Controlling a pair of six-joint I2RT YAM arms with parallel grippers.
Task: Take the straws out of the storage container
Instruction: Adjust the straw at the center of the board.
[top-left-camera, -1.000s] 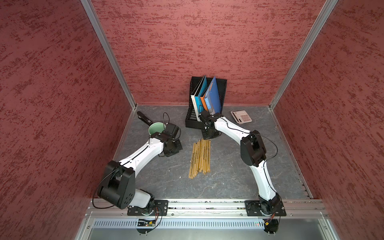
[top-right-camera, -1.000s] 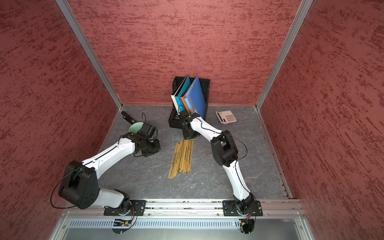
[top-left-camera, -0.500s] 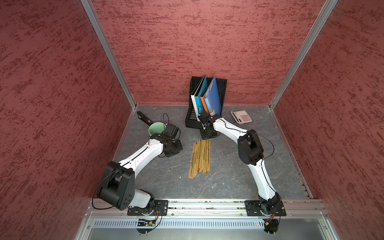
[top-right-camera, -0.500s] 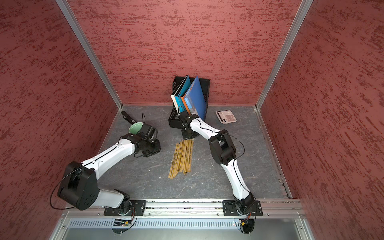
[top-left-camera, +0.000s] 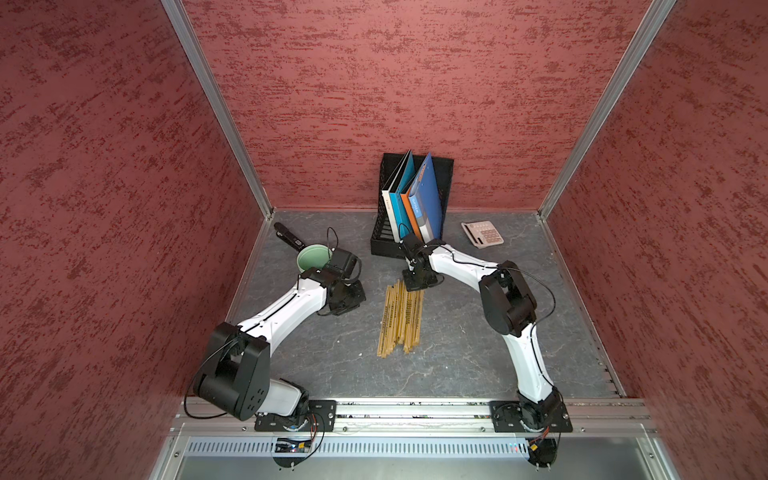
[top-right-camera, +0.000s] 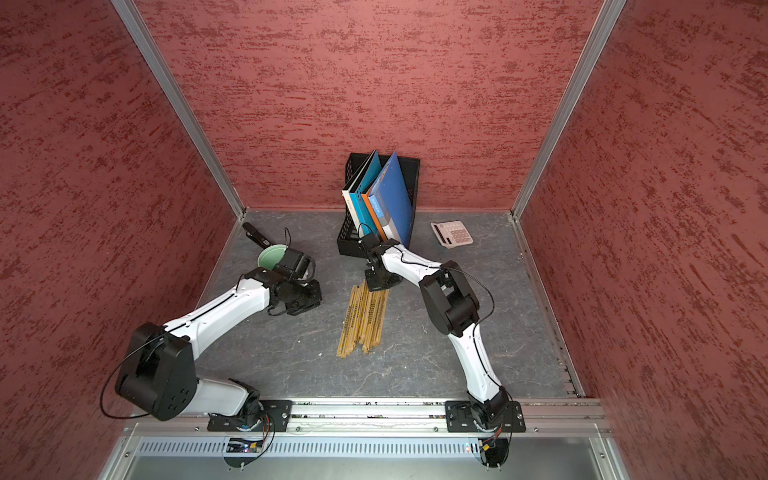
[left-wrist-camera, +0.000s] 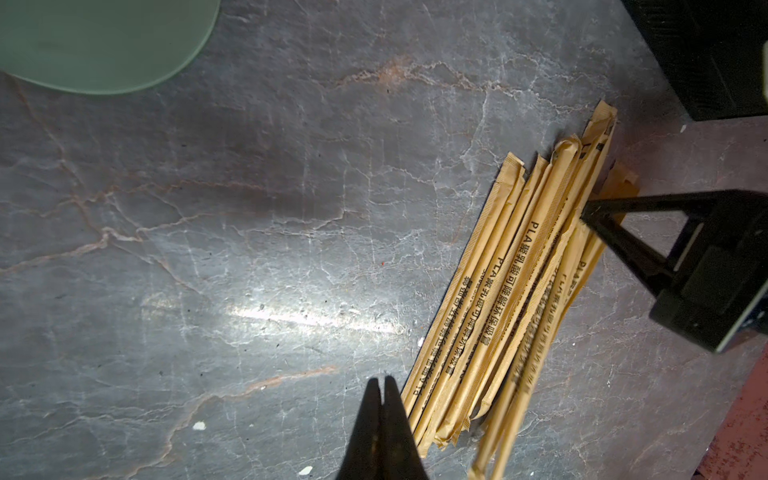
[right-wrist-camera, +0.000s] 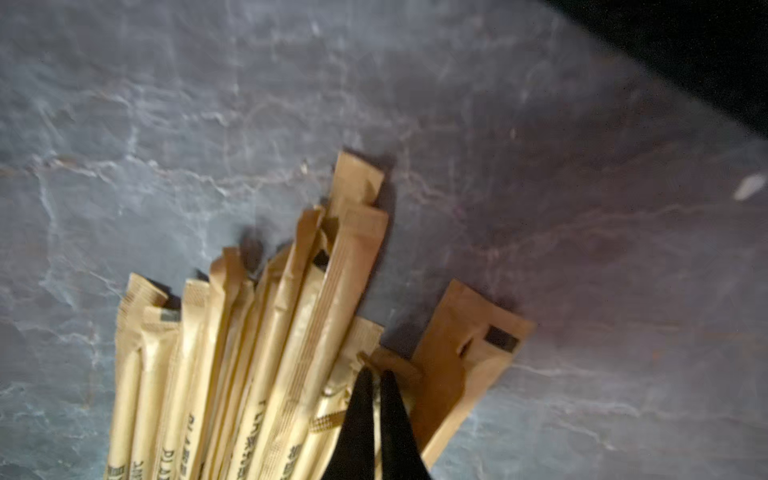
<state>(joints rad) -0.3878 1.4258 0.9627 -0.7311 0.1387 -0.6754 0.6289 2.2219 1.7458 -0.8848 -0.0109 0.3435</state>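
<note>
The straws (top-left-camera: 401, 320) (top-right-camera: 365, 320) lie in a loose tan bundle flat on the grey table, outside the storage container. That mint-green cup (top-left-camera: 313, 257) (top-right-camera: 272, 257) stands upright at the back left and looks empty. My left gripper (left-wrist-camera: 381, 380) is shut with nothing in it. It points down beside the straws (left-wrist-camera: 498, 291), between them and the cup (left-wrist-camera: 104, 41). My right gripper (right-wrist-camera: 376, 374) is shut, its tips resting on the far ends of the straws (right-wrist-camera: 291, 332). In both top views it (top-left-camera: 417, 284) (top-right-camera: 380, 284) stands at the bundle's far end.
A black mesh file holder (top-left-camera: 415, 203) with coloured folders stands at the back wall, just behind my right gripper. A pale calculator (top-left-camera: 482, 234) lies at the back right. A black oblong tool (top-left-camera: 287, 235) lies behind the cup. Red walls close three sides.
My right arm's elbow has swayed slightly and its gripper has sunk a little onto the straws' far ends. The left arm and the cup have stayed put.
</note>
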